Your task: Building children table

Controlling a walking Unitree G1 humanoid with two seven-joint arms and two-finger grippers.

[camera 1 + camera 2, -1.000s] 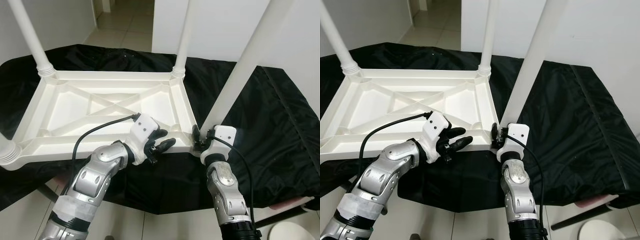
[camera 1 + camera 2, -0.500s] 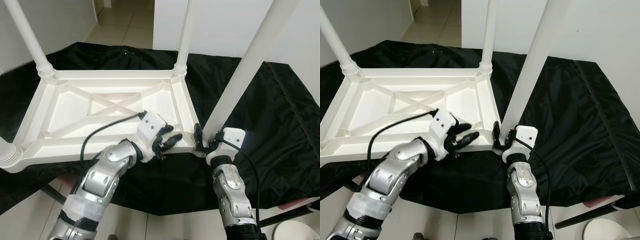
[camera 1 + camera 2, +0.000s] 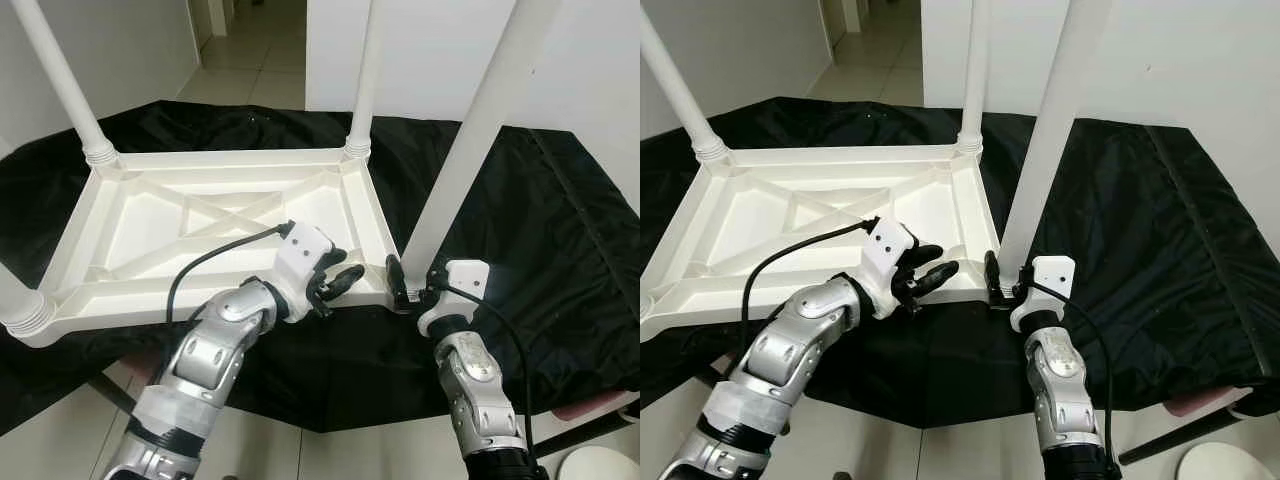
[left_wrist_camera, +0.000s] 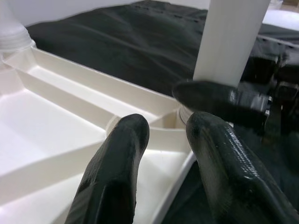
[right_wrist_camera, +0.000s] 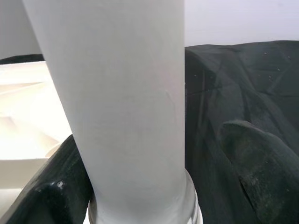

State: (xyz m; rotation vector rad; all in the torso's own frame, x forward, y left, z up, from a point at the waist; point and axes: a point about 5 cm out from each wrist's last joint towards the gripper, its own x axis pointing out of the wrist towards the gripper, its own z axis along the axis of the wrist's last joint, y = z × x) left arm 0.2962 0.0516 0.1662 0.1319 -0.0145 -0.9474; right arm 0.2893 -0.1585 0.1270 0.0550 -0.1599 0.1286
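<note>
I keep the upturned white plastic tabletop on the black cloth. My right gripper stands open around the near white round leg at its socket, seating it; my left gripper, fingers parted, steadies the rim.

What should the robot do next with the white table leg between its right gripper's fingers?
Probably twist or press the leg firmly into its corner socket. The right gripper is around its base at the near corner of the upside-down table, while the left gripper rests open on the rim beside it.
</note>
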